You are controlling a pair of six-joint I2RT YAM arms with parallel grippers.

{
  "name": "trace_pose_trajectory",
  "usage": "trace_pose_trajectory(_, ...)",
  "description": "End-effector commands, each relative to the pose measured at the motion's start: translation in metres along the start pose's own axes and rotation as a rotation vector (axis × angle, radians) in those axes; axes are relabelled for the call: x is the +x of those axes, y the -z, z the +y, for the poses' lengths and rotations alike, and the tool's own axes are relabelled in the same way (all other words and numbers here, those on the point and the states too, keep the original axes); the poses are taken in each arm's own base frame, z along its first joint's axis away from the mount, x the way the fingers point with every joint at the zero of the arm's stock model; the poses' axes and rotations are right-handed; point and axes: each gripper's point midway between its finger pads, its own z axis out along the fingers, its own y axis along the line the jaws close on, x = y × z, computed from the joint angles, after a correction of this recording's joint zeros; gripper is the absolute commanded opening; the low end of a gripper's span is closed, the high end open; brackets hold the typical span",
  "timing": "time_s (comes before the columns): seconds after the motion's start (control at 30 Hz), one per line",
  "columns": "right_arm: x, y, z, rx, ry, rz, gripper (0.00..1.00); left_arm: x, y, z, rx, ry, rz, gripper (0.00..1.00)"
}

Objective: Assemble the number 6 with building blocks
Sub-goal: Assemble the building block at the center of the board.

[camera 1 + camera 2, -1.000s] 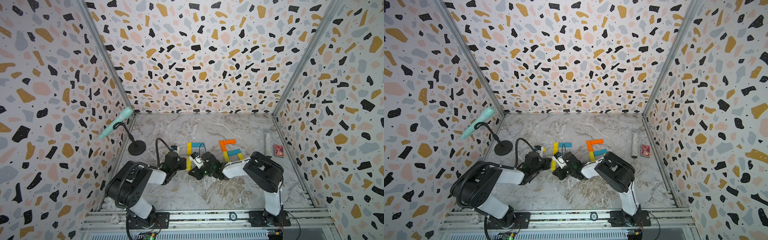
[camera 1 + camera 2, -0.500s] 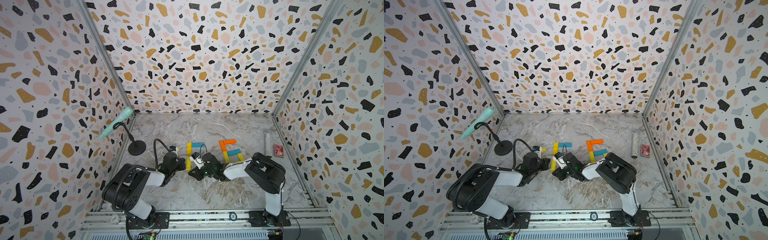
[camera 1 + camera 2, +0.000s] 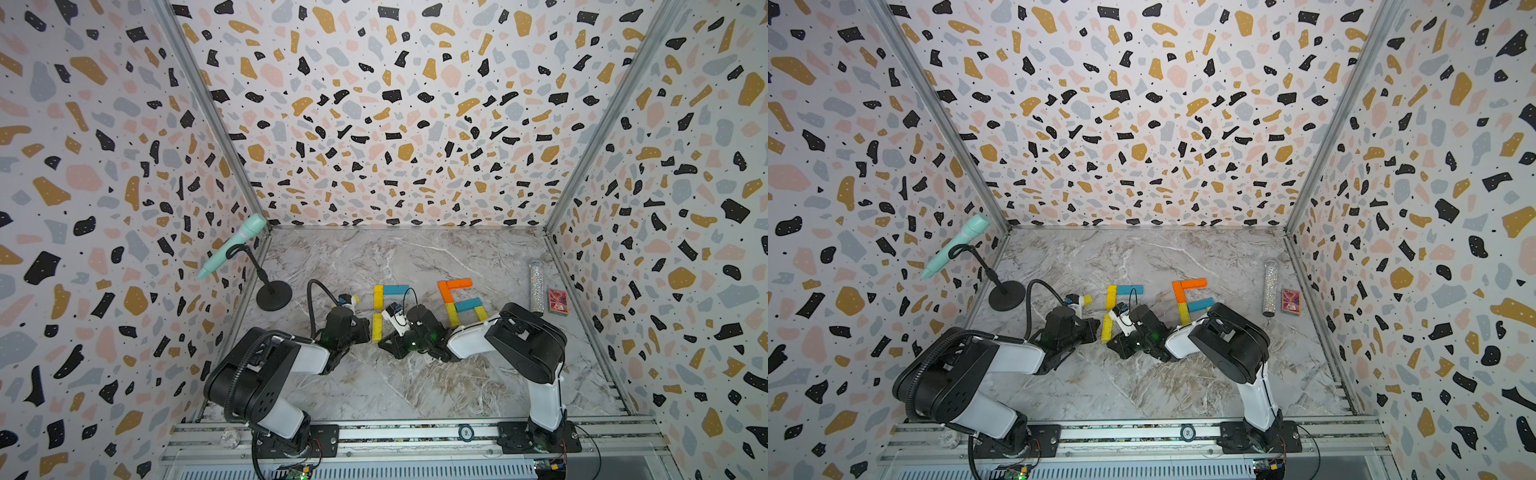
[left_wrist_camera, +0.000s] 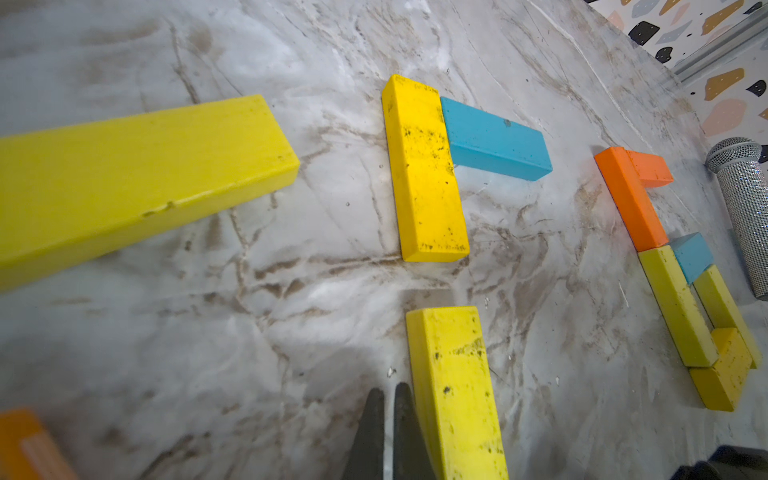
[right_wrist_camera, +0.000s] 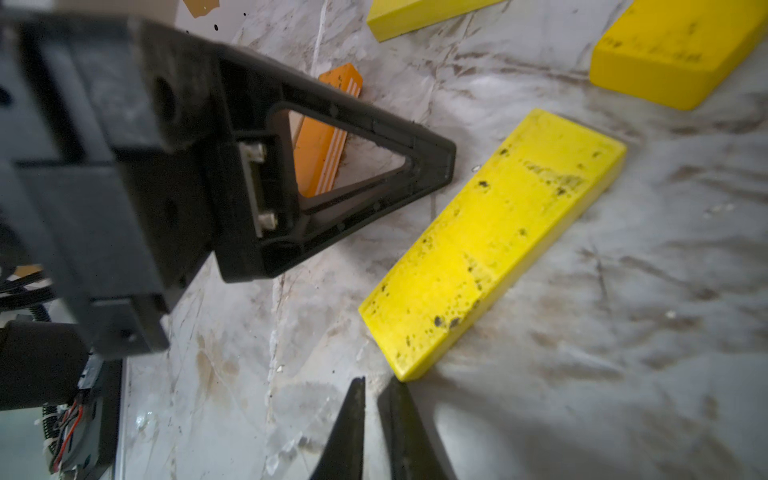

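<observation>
**Top views.** I have both arms low over the marble floor (image 3: 415, 374), meeting at the lower yellow plank (image 3: 377, 327). This plank lies a gap below the upper yellow plank (image 3: 378, 297), and the blue plank (image 3: 395, 289) joins that one at its top. The left gripper (image 3: 366, 332) stands at the lower plank's left side and the right gripper (image 3: 385, 341) at its near end. Compared with a second ago, the lower plank lies where it lay, and only the left arm has shifted a little. I judge the nudging unfinished, since this stroke is not yet closed up to the one above. To the right, a fuller figure topped by an orange plank (image 3: 1194, 283) sits near the glittery tube (image 3: 1270, 286).

**Left wrist view.** The left gripper (image 4: 387, 399) has its fingers pressed together and holds nothing. It sits just beside the long side of the lower yellow plank (image 4: 453, 386); I cannot tell whether it touches. Bare marble separates this plank from the upper yellow plank (image 4: 426, 170).

**Right wrist view.** The right gripper (image 5: 374, 395) shows a slim gap between its fingers, with nothing in it. It sits just beside the near corner of the lower yellow plank (image 5: 490, 241).
</observation>
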Motion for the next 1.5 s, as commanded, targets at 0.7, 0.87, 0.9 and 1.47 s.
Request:
trace_pose_trajectory(0.7, -0.002, -0.002, -0.018, 0.050, -0.051, -0.026, 0.15, -0.001, -0.012, -0.006, 0.034, -0.018, 0.017, 0.00)
trace_pose_trajectory(0.87, 0.000, -0.001, -0.018, 0.053, -0.047, -0.022, 0.15, -0.001, -0.008, -0.001, 0.006, -0.015, 0.013, 0.00)
trace_pose_trajectory(0.9, 0.001, -0.001, -0.019, 0.054, -0.046, -0.021, 0.15, -0.002, -0.007, 0.001, -0.004, -0.015, 0.011, 0.00)
trace_pose_trajectory(1.47, 0.000, -0.012, -0.005, 0.034, -0.025, -0.007, 0.15, -0.021, 0.023, 0.010, -0.067, 0.000, -0.078, 0.00)
